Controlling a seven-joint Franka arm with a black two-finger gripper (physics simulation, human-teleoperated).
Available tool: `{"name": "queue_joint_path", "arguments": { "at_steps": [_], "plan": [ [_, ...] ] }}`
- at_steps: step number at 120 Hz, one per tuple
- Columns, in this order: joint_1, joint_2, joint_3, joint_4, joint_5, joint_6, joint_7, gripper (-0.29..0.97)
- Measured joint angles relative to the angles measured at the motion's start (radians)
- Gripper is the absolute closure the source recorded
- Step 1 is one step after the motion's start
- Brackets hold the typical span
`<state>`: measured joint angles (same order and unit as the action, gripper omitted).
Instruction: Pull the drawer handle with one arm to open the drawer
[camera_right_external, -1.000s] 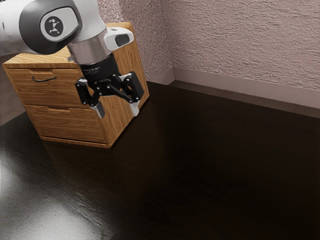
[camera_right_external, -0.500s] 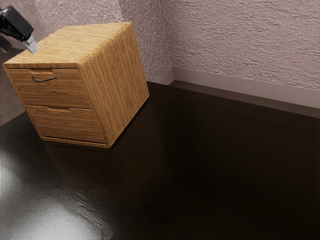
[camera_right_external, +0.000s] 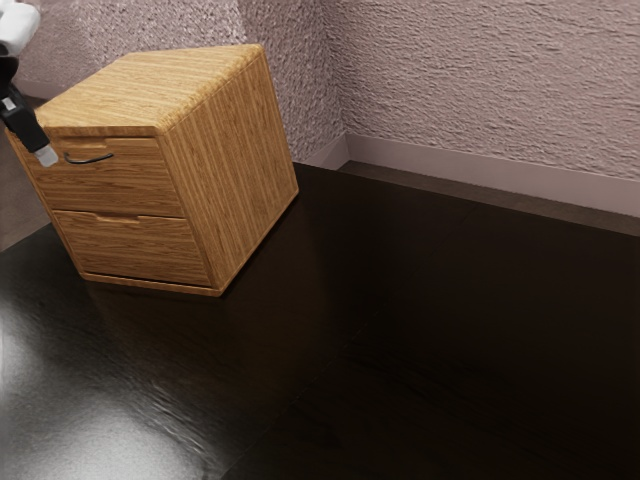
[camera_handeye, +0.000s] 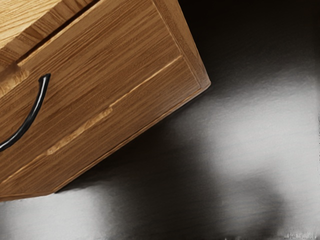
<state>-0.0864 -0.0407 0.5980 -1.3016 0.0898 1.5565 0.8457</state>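
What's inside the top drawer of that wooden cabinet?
Nothing inside shows. The top drawer is shut, its wooden front flush with the cabinet, so whatever it holds is covered. You can see just its front and the curved black handle.

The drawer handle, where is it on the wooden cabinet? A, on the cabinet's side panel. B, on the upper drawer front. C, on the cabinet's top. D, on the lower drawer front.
B: the dark curved handle sits on the upper drawer front, above the seam that separates it from the lower drawer.
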Motion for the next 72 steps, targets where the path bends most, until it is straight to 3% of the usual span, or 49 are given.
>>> {"name": "queue_joint_path", "arguments": {
  "at_steps": [26, 72],
  "plan": [
    [-0.007, 0.010, 0.110, -0.033, -0.130, 0.049, 0.296, 0.00],
    [0.008, 0.011, 0.162, -0.038, -0.187, 0.056, 0.647, 0.00]
  ]
}}
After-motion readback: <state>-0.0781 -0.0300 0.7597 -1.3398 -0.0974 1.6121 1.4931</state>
